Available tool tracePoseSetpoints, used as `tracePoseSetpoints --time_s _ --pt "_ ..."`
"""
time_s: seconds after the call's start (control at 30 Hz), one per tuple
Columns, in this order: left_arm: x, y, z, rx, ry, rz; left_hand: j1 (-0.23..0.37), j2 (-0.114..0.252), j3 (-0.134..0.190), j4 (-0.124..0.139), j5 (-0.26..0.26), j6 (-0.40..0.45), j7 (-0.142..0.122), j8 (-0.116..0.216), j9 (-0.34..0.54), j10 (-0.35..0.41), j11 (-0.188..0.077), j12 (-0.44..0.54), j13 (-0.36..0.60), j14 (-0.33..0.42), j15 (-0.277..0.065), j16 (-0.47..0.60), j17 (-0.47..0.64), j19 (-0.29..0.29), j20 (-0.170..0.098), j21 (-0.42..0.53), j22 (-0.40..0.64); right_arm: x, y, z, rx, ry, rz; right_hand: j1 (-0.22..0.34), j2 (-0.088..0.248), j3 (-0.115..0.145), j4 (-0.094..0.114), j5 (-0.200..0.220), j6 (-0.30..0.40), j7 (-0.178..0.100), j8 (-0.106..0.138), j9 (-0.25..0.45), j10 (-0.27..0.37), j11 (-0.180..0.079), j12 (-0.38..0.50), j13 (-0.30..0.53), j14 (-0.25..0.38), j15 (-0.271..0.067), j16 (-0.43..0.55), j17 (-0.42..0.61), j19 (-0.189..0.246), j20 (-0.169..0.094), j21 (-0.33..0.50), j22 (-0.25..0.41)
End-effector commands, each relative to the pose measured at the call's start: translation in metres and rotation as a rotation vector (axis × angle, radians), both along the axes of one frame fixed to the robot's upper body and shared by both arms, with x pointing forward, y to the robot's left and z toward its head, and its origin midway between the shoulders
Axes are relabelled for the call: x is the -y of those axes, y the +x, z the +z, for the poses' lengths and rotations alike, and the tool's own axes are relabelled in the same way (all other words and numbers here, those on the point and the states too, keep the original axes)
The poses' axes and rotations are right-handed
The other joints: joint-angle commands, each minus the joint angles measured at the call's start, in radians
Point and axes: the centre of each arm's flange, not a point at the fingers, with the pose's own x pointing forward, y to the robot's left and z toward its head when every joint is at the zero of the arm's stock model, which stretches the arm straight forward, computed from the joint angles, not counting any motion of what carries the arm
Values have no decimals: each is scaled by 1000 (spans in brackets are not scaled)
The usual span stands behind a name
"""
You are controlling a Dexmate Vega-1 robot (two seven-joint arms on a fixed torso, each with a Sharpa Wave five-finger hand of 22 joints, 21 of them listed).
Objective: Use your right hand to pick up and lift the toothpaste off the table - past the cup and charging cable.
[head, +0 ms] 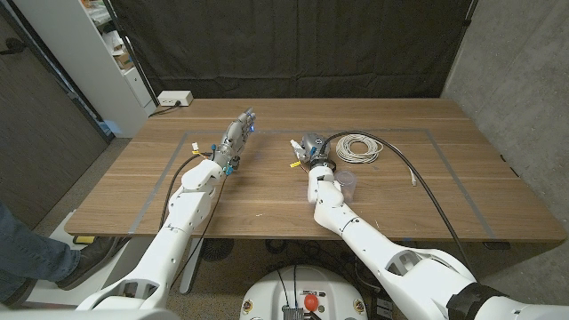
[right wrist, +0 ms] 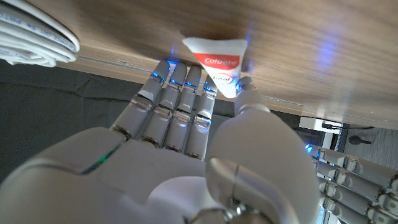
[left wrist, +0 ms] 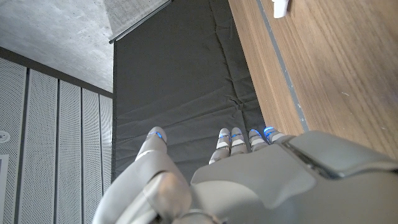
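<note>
**Right hand on the toothpaste, over by the cable coil**

So here's what we've got. Our right hand [head: 309, 148] is out on the wooden table [head: 267, 191], just beside the coiled white charging cable [head: 356, 148], on the side facing the left hand. In the right wrist view the fingers [right wrist: 180, 93] and thumb are closed around the toothpaste [right wrist: 219, 67], a white tube with a red label, pinched between them. The tube's flat crimped end pokes out past the fingertips and sits right up against the wood, so we can't really tell whether it's touching the table or just off it.

The cup [head: 346, 184] is a clear plastic one, on the robot's side of the cable and right next to our right forearm. We can't tell if there's anything in it.

Our left hand [head: 238, 135] is well apart from the cable, across the table, fingers stretched out straight and gripping nothing. A white power strip [head: 175, 99] sits at the far edge, well beyond the left hand.
</note>
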Motion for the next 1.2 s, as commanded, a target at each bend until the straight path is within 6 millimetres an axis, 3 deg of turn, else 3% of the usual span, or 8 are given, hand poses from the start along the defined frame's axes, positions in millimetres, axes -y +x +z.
tracePoseSetpoints --time_s 0.03,1.2 --pt "0 0 0 1 -2 -3 3 11 2 -6 -5 1 -4 2 4 -8 3 -1 -1 -5 2 2 6 -46 5 3 3 0 -4 2 28 1 3 12 -2 6 -3 -5 14 0 1 5 55 -50 16 43 8 -5 5 6 7 3 7 4" --pt "7 4 8 7 18 -12 2 14 0 -9 -6 2 -3 2 4 -6 4 0 -1 -6 3 2 6 -47 6 3 3 2 -17 24 87 7 31 22 -2 2 4 -11 21 -6 -15 6 58 -59 22 39 19 -13 -3 10 17 -4 6 5"
